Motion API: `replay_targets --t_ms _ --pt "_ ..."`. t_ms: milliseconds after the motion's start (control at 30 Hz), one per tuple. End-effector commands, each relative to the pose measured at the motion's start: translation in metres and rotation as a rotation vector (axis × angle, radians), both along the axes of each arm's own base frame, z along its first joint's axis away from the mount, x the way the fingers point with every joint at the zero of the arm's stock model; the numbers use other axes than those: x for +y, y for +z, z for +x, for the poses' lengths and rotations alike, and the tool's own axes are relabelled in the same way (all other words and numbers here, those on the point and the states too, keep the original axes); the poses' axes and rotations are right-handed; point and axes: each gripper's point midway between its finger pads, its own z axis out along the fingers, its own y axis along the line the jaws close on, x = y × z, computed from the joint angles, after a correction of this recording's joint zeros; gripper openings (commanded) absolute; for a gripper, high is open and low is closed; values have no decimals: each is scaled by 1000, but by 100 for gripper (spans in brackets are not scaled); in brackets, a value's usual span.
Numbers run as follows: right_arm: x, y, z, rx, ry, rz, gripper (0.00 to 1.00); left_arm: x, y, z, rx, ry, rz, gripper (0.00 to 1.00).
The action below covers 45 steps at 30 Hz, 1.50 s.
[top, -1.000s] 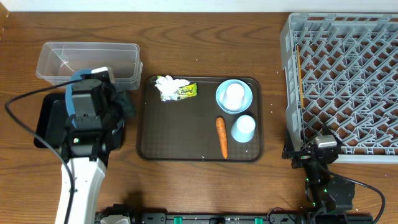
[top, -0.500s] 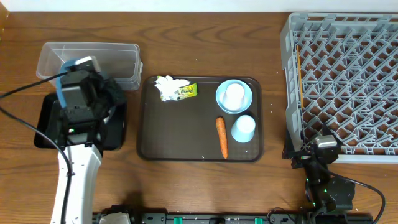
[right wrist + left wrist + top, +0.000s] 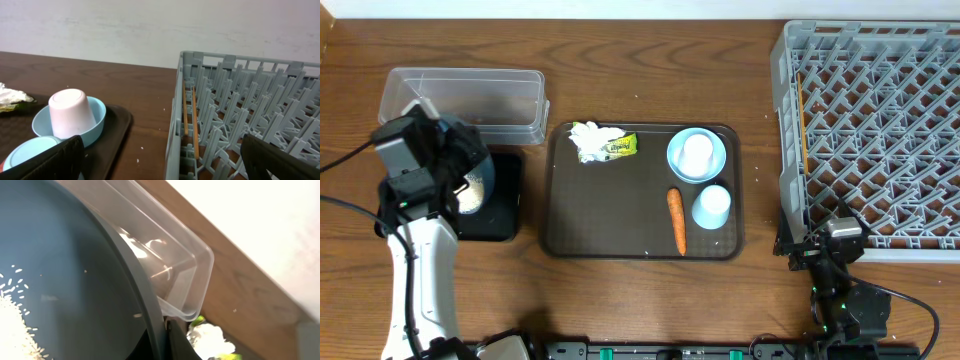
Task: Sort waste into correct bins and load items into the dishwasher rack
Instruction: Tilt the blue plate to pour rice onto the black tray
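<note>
The left tool [image 3: 162, 341] is clenched on the rim of the dark-blue dish [image 3: 75, 275], holding it over the black tray [image 3: 502, 218], just beside the clear tub [image 3: 470, 90]. Rice grains [image 3: 11, 325] are heaped in the dish. On the brown tray [image 3: 610, 215] lie the carrot [image 3: 676, 220], the tissue [image 3: 588, 138] and the wrapper [image 3: 620, 146]. A white cup [image 3: 696, 152] stands upside down in the pale-blue bowl [image 3: 714, 165], with a pale-blue cup [image 3: 711, 205] just beside it. The right tool [image 3: 160, 150] is released, its jaws spread wide, near the front corner of the rack [image 3: 880, 120].
</note>
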Motion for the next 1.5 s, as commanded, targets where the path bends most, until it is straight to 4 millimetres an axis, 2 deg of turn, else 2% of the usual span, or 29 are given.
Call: replay_targets --t_ms 0,100,233,467,567,733,933,1033,1200,1300,1467 --pt "-4 -1 0 2 -19 2 99 -3 28 5 -88 -38 -91 6" --pt "-4 -1 0 2 -20 2 99 1 31 2 -96 -27 -167 6" --pt "-4 -1 0 2 -20 2 99 19 28 -7 -82 48 -248 6" --pt "-4 -1 0 2 -19 2 99 41 38 -20 -129 62 -330 6" --pt "-4 -1 0 2 -20 2 99 41 45 -20 -158 32 -341 6" --pt "-4 -1 0 2 -20 2 99 28 57 -19 -201 -49 -380 6" --pt "-4 -1 0 2 -20 2 99 30 58 -21 -208 -57 -423 6" --pt "-4 -1 0 2 -19 2 99 38 56 -24 -203 -27 -439 6" --pt "-4 -1 0 2 -20 2 99 39 56 -27 -205 -28 -491 6" --pt "-4 -1 0 2 -20 2 99 30 61 -30 -202 -56 -578 6" --pt "-4 -1 0 2 -20 2 99 36 60 -31 -207 -40 -565 6"
